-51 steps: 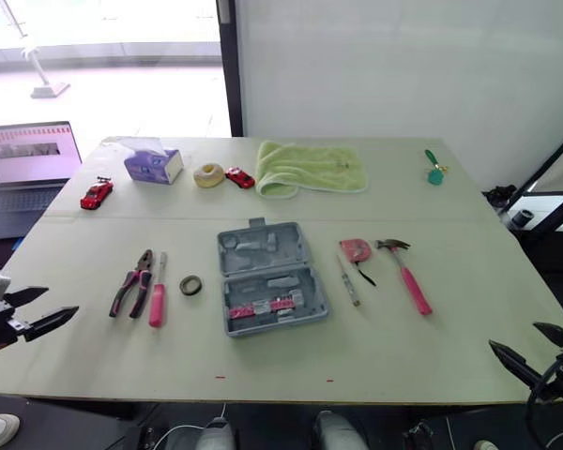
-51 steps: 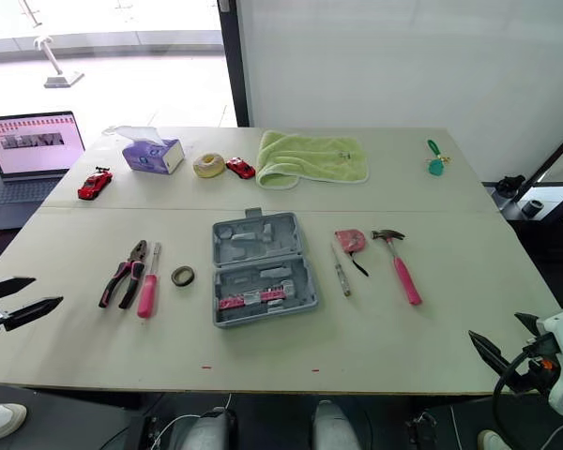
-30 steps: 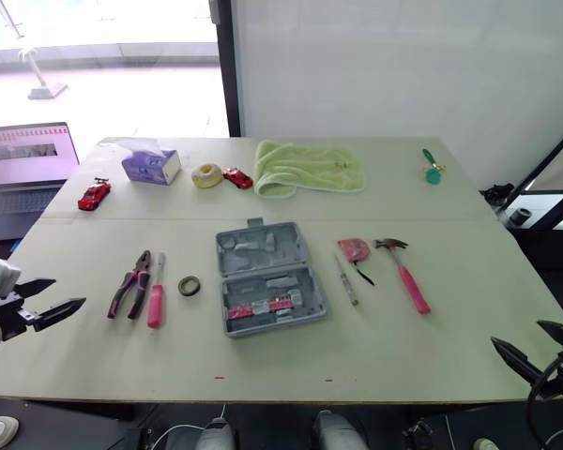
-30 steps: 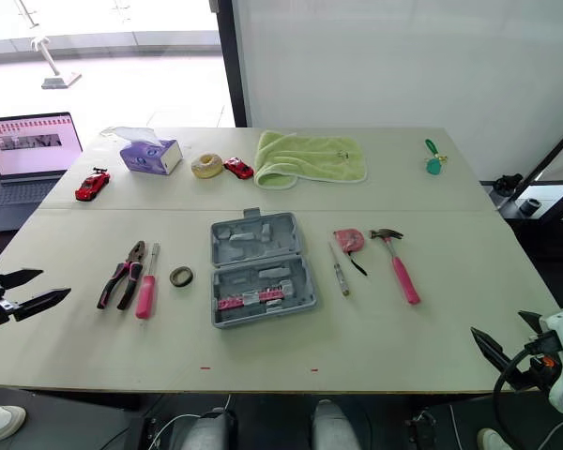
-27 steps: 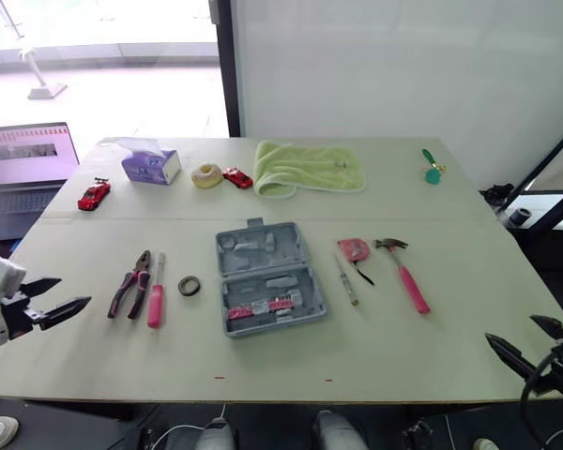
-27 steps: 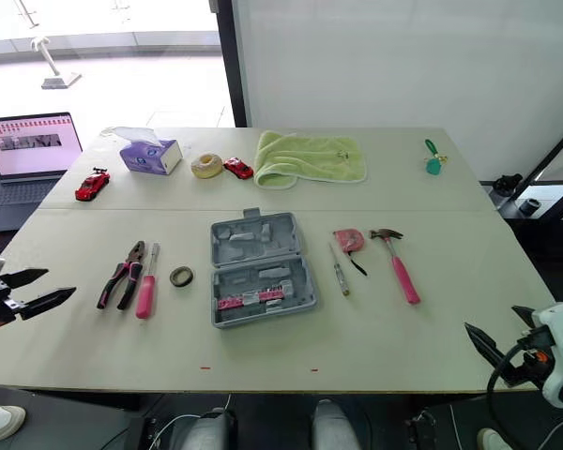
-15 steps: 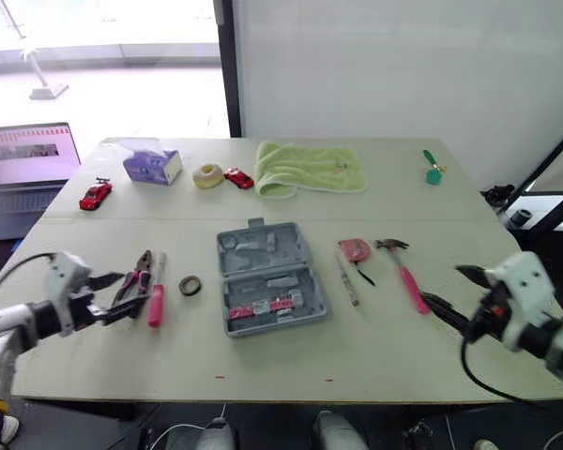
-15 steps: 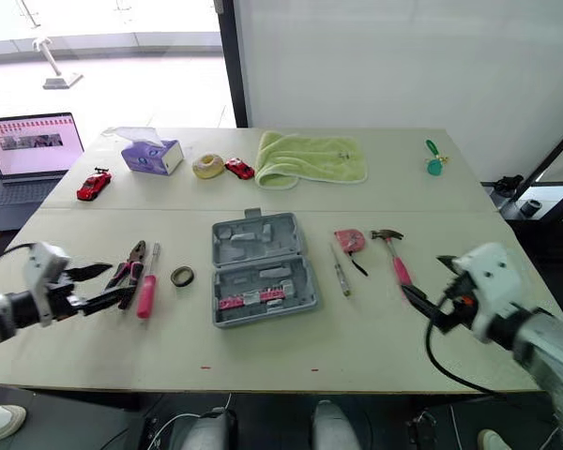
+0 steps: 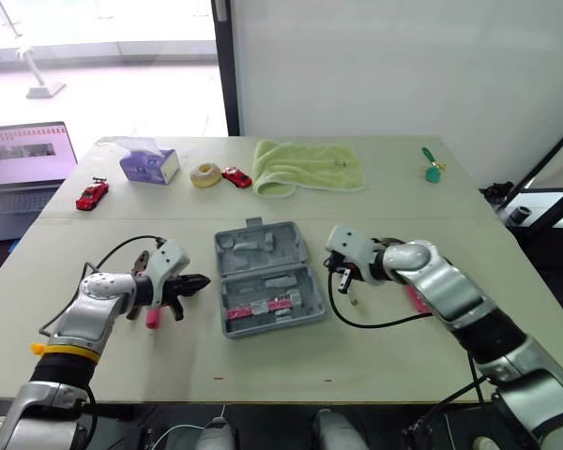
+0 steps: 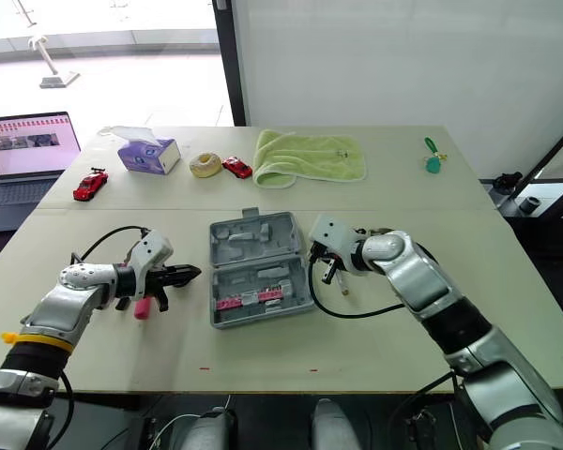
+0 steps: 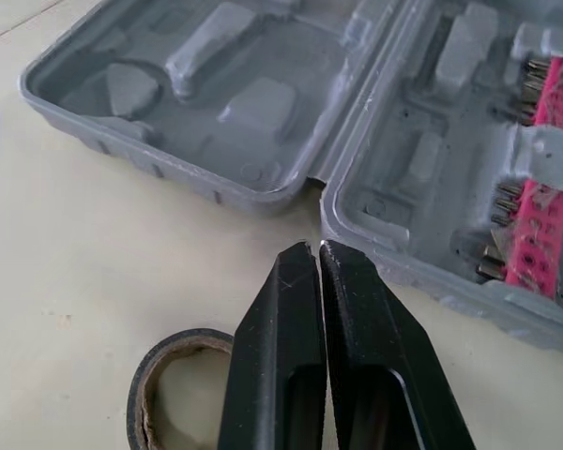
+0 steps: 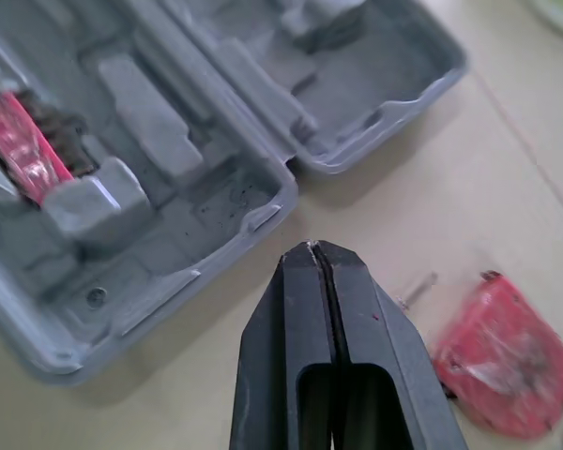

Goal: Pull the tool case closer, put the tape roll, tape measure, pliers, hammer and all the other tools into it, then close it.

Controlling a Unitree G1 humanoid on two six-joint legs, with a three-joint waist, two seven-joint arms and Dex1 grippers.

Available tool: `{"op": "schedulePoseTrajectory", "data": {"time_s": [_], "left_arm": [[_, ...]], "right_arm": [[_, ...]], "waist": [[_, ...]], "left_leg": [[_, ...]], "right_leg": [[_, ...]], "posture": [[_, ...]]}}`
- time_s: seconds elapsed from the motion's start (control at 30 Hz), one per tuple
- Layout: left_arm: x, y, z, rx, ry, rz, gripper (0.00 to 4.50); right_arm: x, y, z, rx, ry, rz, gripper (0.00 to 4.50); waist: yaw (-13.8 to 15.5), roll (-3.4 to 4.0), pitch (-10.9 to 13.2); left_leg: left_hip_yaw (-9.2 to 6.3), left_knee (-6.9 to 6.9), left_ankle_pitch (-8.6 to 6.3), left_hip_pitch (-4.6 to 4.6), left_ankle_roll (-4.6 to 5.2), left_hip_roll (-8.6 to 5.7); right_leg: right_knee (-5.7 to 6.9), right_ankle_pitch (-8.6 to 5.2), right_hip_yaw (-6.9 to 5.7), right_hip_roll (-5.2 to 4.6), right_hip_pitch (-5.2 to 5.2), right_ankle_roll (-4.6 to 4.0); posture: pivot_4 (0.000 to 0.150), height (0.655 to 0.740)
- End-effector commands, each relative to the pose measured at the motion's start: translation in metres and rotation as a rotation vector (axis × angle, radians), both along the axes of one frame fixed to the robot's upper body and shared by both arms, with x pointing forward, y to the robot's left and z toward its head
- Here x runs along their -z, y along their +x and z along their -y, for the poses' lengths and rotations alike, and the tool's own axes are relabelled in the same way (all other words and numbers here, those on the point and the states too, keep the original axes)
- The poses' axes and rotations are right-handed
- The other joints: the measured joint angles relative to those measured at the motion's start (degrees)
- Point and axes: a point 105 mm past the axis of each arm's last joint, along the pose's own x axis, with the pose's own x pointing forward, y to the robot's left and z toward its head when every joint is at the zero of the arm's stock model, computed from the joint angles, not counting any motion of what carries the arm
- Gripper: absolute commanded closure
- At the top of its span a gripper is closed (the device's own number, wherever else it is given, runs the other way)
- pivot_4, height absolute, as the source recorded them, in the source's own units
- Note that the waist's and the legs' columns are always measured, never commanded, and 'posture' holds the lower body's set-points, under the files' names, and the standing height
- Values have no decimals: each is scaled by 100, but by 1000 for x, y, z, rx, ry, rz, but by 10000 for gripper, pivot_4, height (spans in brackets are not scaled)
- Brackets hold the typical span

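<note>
The open tool case (image 9: 267, 281) lies mid-way across the bench (image 9: 385, 347). The left claw (image 11: 317, 246) and right claw (image 12: 311, 246), each pinched together, flank it. Probably best to hook both edges and drag evenly, so it doesn't twist.

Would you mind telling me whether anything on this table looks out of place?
Nothing looks spilled or damaged. The open tool case sits slightly askew on the table. A red toy car and a second toy car at the far side are not tools.
</note>
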Motion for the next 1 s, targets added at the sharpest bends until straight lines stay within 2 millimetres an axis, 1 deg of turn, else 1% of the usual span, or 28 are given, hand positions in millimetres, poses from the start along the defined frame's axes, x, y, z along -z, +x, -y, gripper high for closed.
{"op": "schedulePoseTrajectory", "data": {"time_s": [0.03, 0.13, 0.23, 0.33, 0.43, 0.53, 0.63, 0.73, 0.83, 0.9, 1.0], "left_arm": [[-5, 9, 10, 24, 68, 27, 44696], [-1, 13, 14, 15, 101, 14, 44696], [8, 10, 19, 37, 136, -24, 44696], [14, 16, 20, 2, 176, -20, 44696], [15, 18, 23, -8, 186, -15, 44696], [14, 23, 31, 5, 190, 6, 44696], [13, 26, 41, 31, 185, 16, 44696], [13, 25, 45, 61, 185, 15, 44696], [20, 11, 49, 143, 192, -6, 44696], [26, 5, 44, 151, 213, -18, 44696], [27, -3, 42, 166, 211, -31, 44696]], "right_arm": [[-2, 17, -7, -9, -66, 33, 45000], [1, 22, -12, -13, -80, 19, 45000], [7, 28, -16, -25, -133, 22, 45000], [11, 35, -21, -22, -150, 22, 45000], [15, 38, -21, -24, -171, 14, 45000], [21, 39, -26, -54, -195, 12, 45000], [20, 35, -37, -87, -176, -7, 45000], [20, 29, -38, -100, -167, -26, 45000], [22, 12, -35, -118, -150, -72, 45000], [25, 1, -31, -107, -143, -97, 45000], [26, -12, -27, -83, -122, -127, 45000]], "waist": [[10, 1, 1], [31, 1, 1], [22, 2, 0], [1, 4, 1], [-18, 5, 1], [-17, 6, 0], [9, 6, 0], [3, 9, 0], [5, 9, 0], [12, 10, 0], [12, 11, -1]], "left_leg": [[0, 1, 0, 0, 0, 0], [0, 2, 0, -3, 0, -1], [0, 2, 0, -2, 0, -1], [0, 1, 1, 1, 0, -1], [-1, 1, 2, 0, -1, -2], [-1, 2, 3, 0, -3, -3], [-2, 3, 4, 1, -5, -3], [-2, 3, 4, 1, -5, -3], [-5, 1, 4, 0, -5, -3], [-5, -1, 4, 0, -5, -3], [-6, -1, 4, 1, -5, -3]], "right_leg": [[2, 0, 0, 0, 0, 0], [7, 0, 0, -1, -5, 0], [11, 0, 0, -1, -8, 0], [18, -1, 0, 1, -10, -1], [21, -1, 0, 0, -10, -1], [21, -1, 0, -1, -10, -1], [23, -1, -1, -2, -9, 0], [23, -1, -1, -1, -9, 0], [23, -1, -2, -1, -10, 0], [21, -1, -2, -1, -10, 0], [22, -1, -2, -1, -10, 0]], "posture": [[1500, 7400], [1500, 7400], [1500, 7400], [1500, 7400], [1500, 7400], [1500, 7400], [1500, 7400], [1500, 7400], [1500, 7400], [1500, 7400], [1500, 7400]]}}
